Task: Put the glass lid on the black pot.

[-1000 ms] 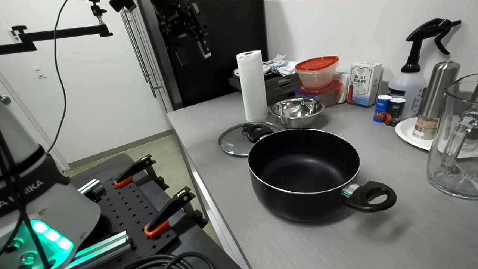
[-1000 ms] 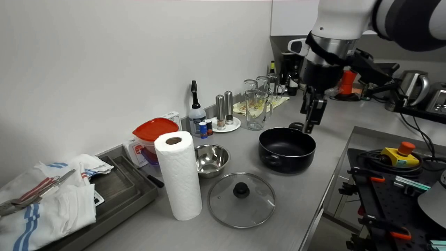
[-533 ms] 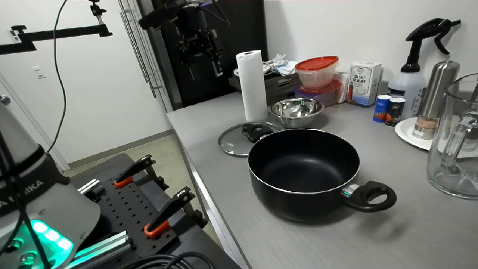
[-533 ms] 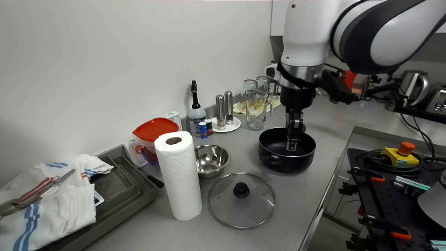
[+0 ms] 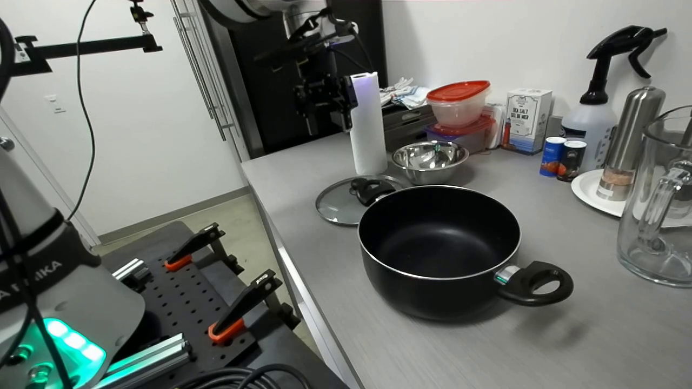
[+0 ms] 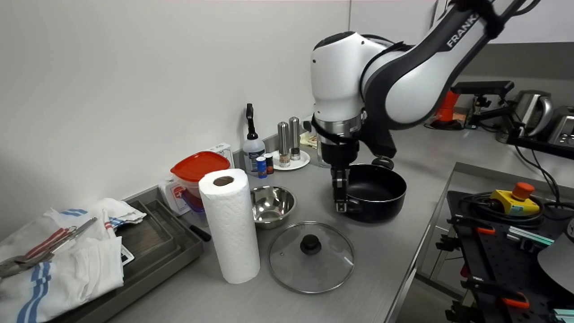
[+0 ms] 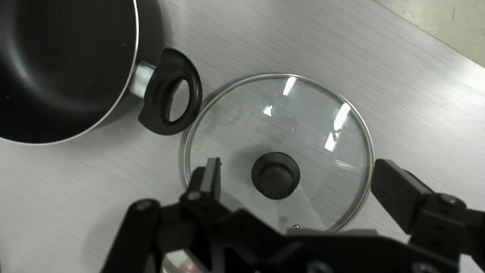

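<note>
The glass lid (image 6: 309, 271) lies flat on the counter with its dark knob (image 7: 276, 176) up. It also shows in an exterior view (image 5: 340, 205), partly hidden by a handle of the black pot. The black pot (image 5: 438, 297) stands upright and uncovered beside the lid; it also shows in an exterior view (image 6: 379, 211). In the wrist view, one looped pot handle (image 7: 172, 93) is close to the lid's rim. My gripper (image 5: 330, 128) is open and empty, in the air above the counter. In the wrist view, the knob lies between the spread fingers (image 7: 296, 170).
A paper towel roll (image 6: 231, 229) stands close beside the lid. A steel bowl (image 6: 271, 206) stands behind the lid. A grey tray with cloths (image 6: 148, 242) lies beyond the roll. A glass pitcher (image 5: 657, 216) and a white plate with mills (image 5: 589, 189) stand near the wall.
My arm has moved a short way toward the lid, and the gripper has come lower. The fingers stay apart. The lid and pot have not moved.
</note>
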